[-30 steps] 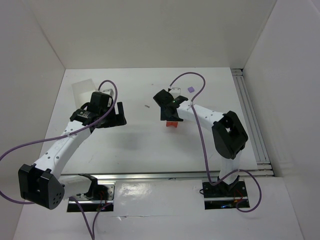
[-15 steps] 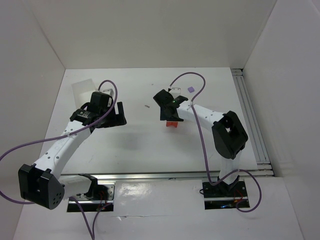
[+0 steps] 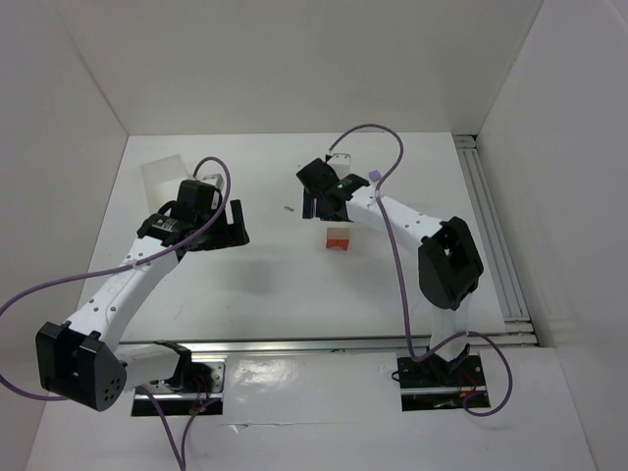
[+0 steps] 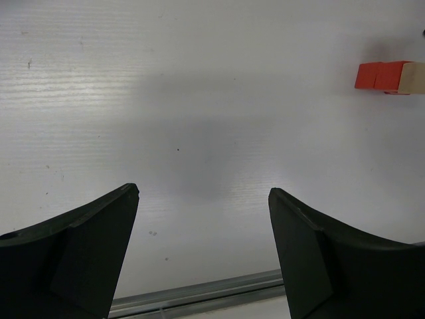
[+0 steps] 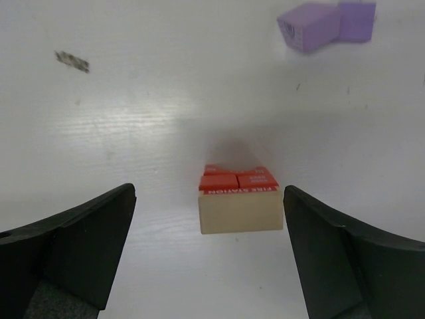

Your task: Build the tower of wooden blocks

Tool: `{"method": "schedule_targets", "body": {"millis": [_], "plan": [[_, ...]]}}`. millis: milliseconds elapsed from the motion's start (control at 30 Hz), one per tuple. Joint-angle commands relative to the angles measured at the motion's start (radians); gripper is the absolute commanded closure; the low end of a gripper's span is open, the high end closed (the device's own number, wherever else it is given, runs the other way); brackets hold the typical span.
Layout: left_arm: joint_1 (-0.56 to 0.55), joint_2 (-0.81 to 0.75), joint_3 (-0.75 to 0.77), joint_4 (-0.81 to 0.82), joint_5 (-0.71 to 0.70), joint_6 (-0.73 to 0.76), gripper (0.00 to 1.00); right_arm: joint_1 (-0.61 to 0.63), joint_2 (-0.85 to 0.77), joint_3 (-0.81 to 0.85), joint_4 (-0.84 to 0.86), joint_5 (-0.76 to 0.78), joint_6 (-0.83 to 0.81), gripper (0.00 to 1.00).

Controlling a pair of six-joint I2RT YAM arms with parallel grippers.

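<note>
The wood block tower is a low stack of red-sided blocks with a pale tan top. It stands on the white table just ahead of the right gripper, right of centre in the gap between its fingers, with bare table showing on either side. That gripper's jaws are spread wide and grasp nothing. From above, the tower sits just on the base side of the right gripper.

Two lilac cubes lie side by side farther ahead and to that gripper's right, apart from the tower. A dark speck lies ahead to its left.

The left gripper is also spread wide and empty over bare table, with the tower well ahead and off to its right. A translucent box lies beyond the left gripper.
</note>
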Motion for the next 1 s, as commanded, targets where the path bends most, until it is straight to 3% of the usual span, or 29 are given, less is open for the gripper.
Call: {"method": "schedule_targets", "body": {"millis": [0, 100, 200, 300, 367, 667, 967], "plan": [[-0.003, -0.008, -0.004, 0.029, 0.011, -0.004, 0.08, -0.032, 0.004, 0.105, -0.016, 0.066, -0.039, 0.01], [-0.003, -0.008, -0.004, 0.029, 0.002, -0.004, 0.08, -0.099, 0.004, 0.139, -0.002, 0.066, -0.067, 0.01], [-0.003, -0.008, 0.005, 0.029, 0.002, -0.004, 0.08, -0.188, 0.004, 0.127, 0.056, 0.009, -0.110, 0.07], [-0.003, -0.008, 0.005, 0.029, 0.002, -0.004, 0.08, -0.269, 0.017, 0.104, 0.119, -0.085, -0.178, 0.25], [-0.003, 0.002, 0.014, 0.029, -0.007, -0.004, 0.08, -0.309, 0.047, 0.094, 0.141, -0.125, -0.206, 0.29], [-0.003, 0.011, 0.005, 0.029, -0.027, -0.004, 0.08, -0.339, 0.133, 0.114, 0.213, -0.301, -0.429, 0.10], [-0.003, 0.040, 0.005, 0.029, -0.027, -0.004, 0.08, -0.349, 0.162, 0.007, 0.371, -0.309, -0.571, 0.12]]}}
